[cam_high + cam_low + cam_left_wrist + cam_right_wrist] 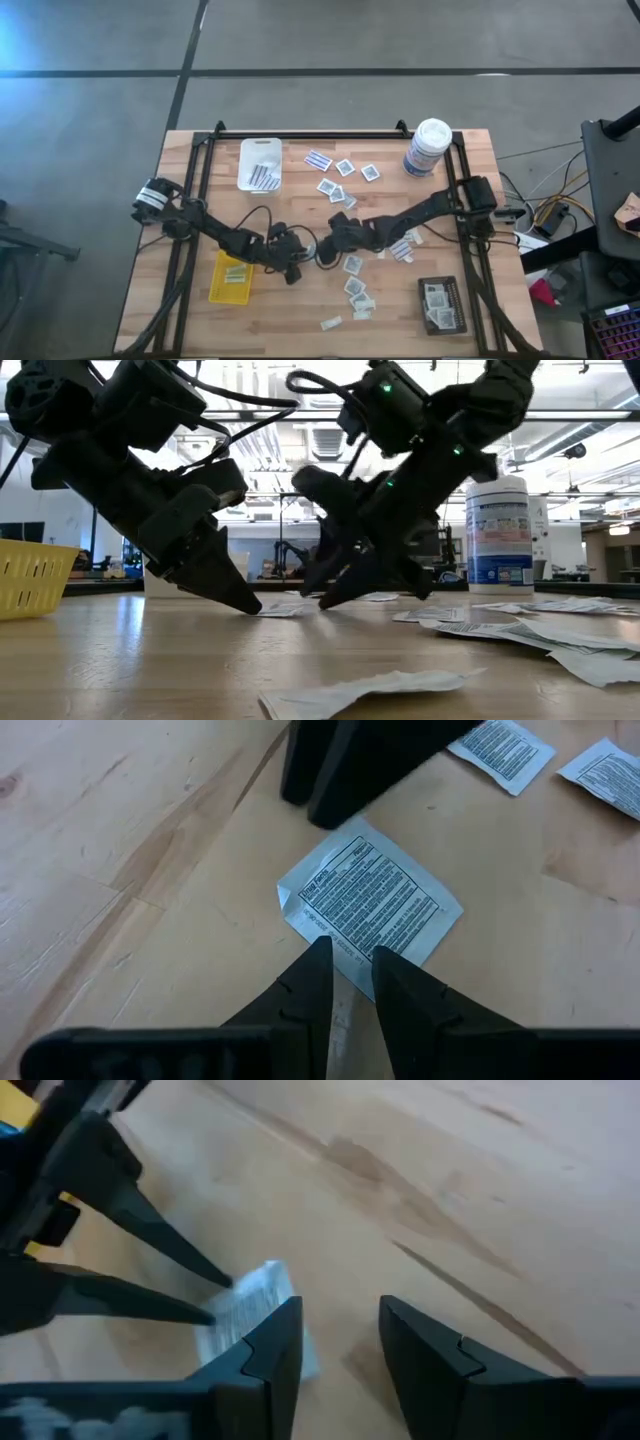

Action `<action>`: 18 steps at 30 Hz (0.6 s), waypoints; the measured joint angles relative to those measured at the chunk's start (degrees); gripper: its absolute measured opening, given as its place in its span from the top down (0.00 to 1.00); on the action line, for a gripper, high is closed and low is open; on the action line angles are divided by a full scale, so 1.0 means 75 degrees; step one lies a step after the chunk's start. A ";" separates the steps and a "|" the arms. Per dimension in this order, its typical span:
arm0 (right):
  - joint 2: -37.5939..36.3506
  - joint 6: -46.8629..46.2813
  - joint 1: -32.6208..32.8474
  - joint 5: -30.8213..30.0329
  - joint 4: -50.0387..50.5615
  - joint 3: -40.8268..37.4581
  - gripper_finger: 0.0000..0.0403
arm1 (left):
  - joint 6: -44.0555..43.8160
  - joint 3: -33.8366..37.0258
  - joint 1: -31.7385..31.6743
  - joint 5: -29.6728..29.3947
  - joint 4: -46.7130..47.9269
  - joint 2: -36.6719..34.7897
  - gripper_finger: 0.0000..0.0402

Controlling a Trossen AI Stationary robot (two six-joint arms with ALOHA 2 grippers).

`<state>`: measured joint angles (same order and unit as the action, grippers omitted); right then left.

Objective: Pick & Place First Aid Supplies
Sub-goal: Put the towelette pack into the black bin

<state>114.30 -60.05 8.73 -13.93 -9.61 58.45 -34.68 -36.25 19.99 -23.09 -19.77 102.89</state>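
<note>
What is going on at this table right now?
Both arms meet mid-table over one white packet lying flat on the wood. The left gripper has its fingertips parted at the packet's edge. The right gripper stands open beside it. More packets lie scattered, with some already in the white tray, yellow tray and black tray.

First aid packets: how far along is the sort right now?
Done: a few packets sit in the white tray, yellow tray and black tray. In hand: both tools meet at one printed packet mid-table, the left tool part open at its edge, the right tool open beside it. Left: many loose packets across the table.
</note>
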 joint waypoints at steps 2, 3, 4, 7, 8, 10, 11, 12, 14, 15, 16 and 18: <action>0.0142 -0.0067 -0.0025 0.0237 -0.0069 0.0161 0.67 | 0.0000 0.0000 0.0000 -0.0003 0.0003 0.0000 0.80; 0.0199 -0.0079 -0.0026 0.0271 -0.0051 0.0210 0.67 | 0.0000 0.0003 0.0000 0.0000 0.0000 0.0000 0.80; 0.0241 -0.0071 -0.0026 0.0277 -0.0039 0.0275 0.67 | -0.0003 0.0000 0.0000 -0.0003 0.0006 0.0000 0.80; 0.0256 -0.0023 -0.0029 0.0461 -0.0020 0.0335 0.67 | -0.0023 0.0000 0.0000 -0.0014 0.0025 0.0000 0.80; 0.0253 -0.0025 -0.0029 0.0499 0.0011 0.0342 0.67 | -0.0023 0.0000 0.0000 -0.0020 0.0045 0.0000 0.80; 0.0218 -0.0077 -0.0029 0.0622 0.0120 0.0347 0.67 | -0.0029 0.0000 0.0000 -0.0027 0.0043 0.0000 0.80; 0.0207 -0.0127 -0.0029 0.0670 0.0199 0.0347 0.67 | -0.0029 0.0000 0.0000 -0.0027 0.0049 0.0000 0.80; 0.0204 -0.0174 -0.0029 0.0692 0.0272 0.0351 0.67 | -0.0032 0.0000 0.0000 -0.0027 0.0050 0.0000 0.80; 0.0189 -0.0245 -0.0028 0.0922 0.0369 0.0356 0.67 | -0.0038 0.0000 0.0000 -0.0032 0.0052 0.0000 0.80; 0.0188 -0.0285 -0.0029 0.1081 0.0376 0.0356 0.67 | -0.0041 0.0000 0.0000 -0.0033 0.0052 0.0000 0.80; 0.0186 -0.0320 -0.0029 0.1245 0.0376 0.0356 0.67 | -0.0041 0.0000 0.0000 -0.0036 0.0052 0.0000 0.80; 0.0186 -0.0342 -0.0029 0.1465 0.0372 0.0353 0.67 | -0.0044 0.0000 0.0000 -0.0038 0.0053 0.0000 0.80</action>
<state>115.70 -62.61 8.52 -2.94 -6.81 61.10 -35.00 -36.25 19.99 -23.38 -19.38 102.89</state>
